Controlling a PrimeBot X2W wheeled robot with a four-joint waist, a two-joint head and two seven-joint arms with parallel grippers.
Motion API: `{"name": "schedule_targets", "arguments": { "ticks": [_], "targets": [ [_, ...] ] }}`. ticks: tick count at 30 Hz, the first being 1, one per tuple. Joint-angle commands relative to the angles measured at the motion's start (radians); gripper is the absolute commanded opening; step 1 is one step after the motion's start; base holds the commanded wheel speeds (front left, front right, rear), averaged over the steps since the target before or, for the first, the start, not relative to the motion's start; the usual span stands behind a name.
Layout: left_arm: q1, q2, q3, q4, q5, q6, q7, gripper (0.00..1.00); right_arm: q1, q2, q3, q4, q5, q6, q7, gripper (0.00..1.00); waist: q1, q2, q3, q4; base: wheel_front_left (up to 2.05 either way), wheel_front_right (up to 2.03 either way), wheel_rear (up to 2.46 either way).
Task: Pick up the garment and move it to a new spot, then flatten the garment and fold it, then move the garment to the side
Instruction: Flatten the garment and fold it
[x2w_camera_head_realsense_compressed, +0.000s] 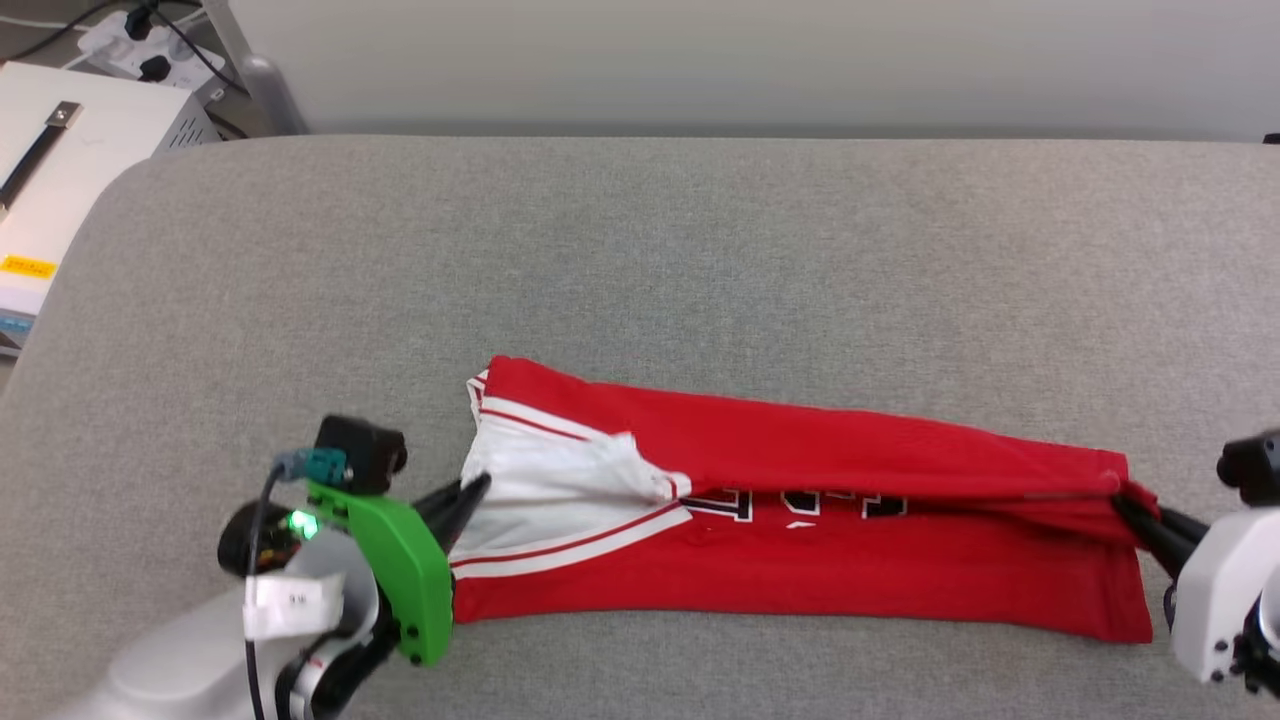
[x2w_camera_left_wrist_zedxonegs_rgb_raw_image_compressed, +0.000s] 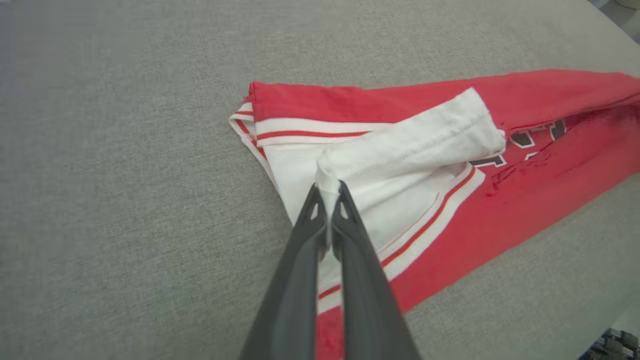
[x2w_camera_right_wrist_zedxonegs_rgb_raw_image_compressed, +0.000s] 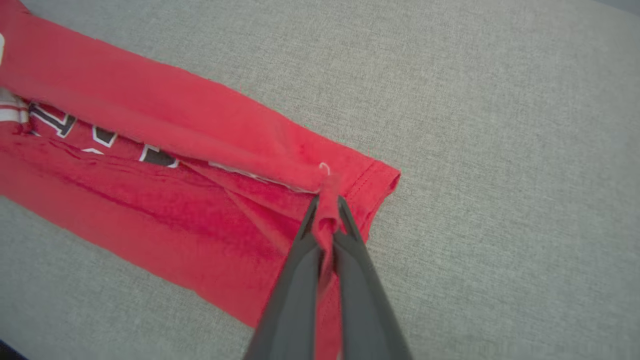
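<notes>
**Both end effectors pinch the folded jersey's ends**

The grey fabric-covered desk (x2w_camera_head_realsense_compressed: 640, 230) carries the red jersey-style T-shirt with white sleeves (x2w_camera_head_realsense_compressed: 850, 560), which lies folded lengthwise as a long band across the near half. The left arm (x2w_camera_head_realsense_compressed: 200, 640) reaches in low from the lower left, the right arm (x2w_camera_head_realsense_compressed: 1215, 590) from the lower right. The left end effector (x2w_camera_head_realsense_compressed: 470, 495) is clamped on white sleeve cloth. The right end effector (x2w_camera_head_realsense_compressed: 1130, 510) is clamped on the red hem corner.

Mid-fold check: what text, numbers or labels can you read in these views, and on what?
Nothing is readable.
On the garment, black white-outlined lettering: mostly hidden under the fold.
On the white box, a yellow label: too small.
On the left arm, a white tag: print blurred.
</notes>
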Motion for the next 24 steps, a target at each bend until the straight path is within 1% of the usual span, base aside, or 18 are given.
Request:
{"name": "schedule_targets", "arguments": {
  "ticks": [1, 7, 10, 11, 12, 13, 16, 18, 22, 24],
  "targets": [
    [0.032, 0.003, -0.003, -0.002, -0.004, 0.012, -0.005, 0.0, 0.032, 0.009, -0.012, -0.008, -0.003, -0.001, 0.0, 0.0, 0.0001, 0.0, -0.008, -0.006, 0.0, 0.0, 0.0],
    [0.095, -0.012, -0.007, 0.028, -0.015, 0.028, -0.013, 0.0, 0.109, 0.05, -0.041, -0.006, -0.011, -0.001, 0.023, 0.0, 0.0001, 0.0, 0.0, -0.01, 0.0, 0.0, 0.0],
    [0.11, -0.027, -0.008, 0.057, -0.017, 0.025, -0.024, 0.0, 0.117, 0.069, -0.048, 0.013, -0.02, -0.001, 0.024, 0.0, 0.0001, 0.0, 0.005, -0.011, 0.0, 0.0, 0.0],
    [0.113, -0.035, -0.006, 0.067, -0.016, 0.028, -0.035, 0.18, 0.117, 0.074, -0.05, 0.021, -0.022, -0.001, 0.021, 0.4, 0.0001, 0.0, 0.004, -0.009, 0.0, 0.0, 0.0],
    [0.113, -0.04, -0.004, 0.074, -0.011, 0.032, -0.046, 0.92, 0.117, 0.078, -0.053, 0.026, -0.026, -0.001, 0.016, 1.0, 0.0001, 0.0, 0.003, -0.008, 0.0, 0.0, 0.0],
    [0.116, -0.047, 0.001, 0.081, -0.007, 0.036, -0.061, 1.0, 0.115, 0.084, -0.057, 0.026, -0.027, -0.001, 0.009, 1.0, 0.0001, 0.0, 0.001, -0.008, 0.0, 0.0, 0.0],
    [0.126, -0.057, 0.023, 0.084, -0.004, 0.044, -0.097, 1.0, 0.116, 0.09, -0.068, 0.009, -0.023, -0.001, 0.003, 1.0, 0.0001, 0.0, -0.013, -0.008, 0.0, 0.0, 0.0],
    [0.134, -0.057, 0.046, 0.08, 0.009, 0.063, -0.118, 1.0, 0.12, 0.083, -0.079, -0.016, -0.012, -0.001, 0.007, 1.0, 0.0001, 0.0, -0.025, -0.009, 0.0, 0.0, 0.0],
    [0.165, -0.053, 0.129, 0.048, 0.054, 0.118, -0.137, 1.0, 0.142, 0.06, -0.121, -0.097, 0.046, -0.001, 0.03, 1.0, 0.0001, 0.0, -0.043, -0.008, 0.0, 0.0, 0.0],
    [0.192, -0.057, 0.21, 0.014, 0.102, 0.149, -0.138, 1.0, 0.155, 0.046, -0.155, -0.142, 0.075, -0.001, 0.042, 1.0, 0.0001, 0.0, -0.048, -0.007, 0.0, 0.0, 0.0]
  ]
}}
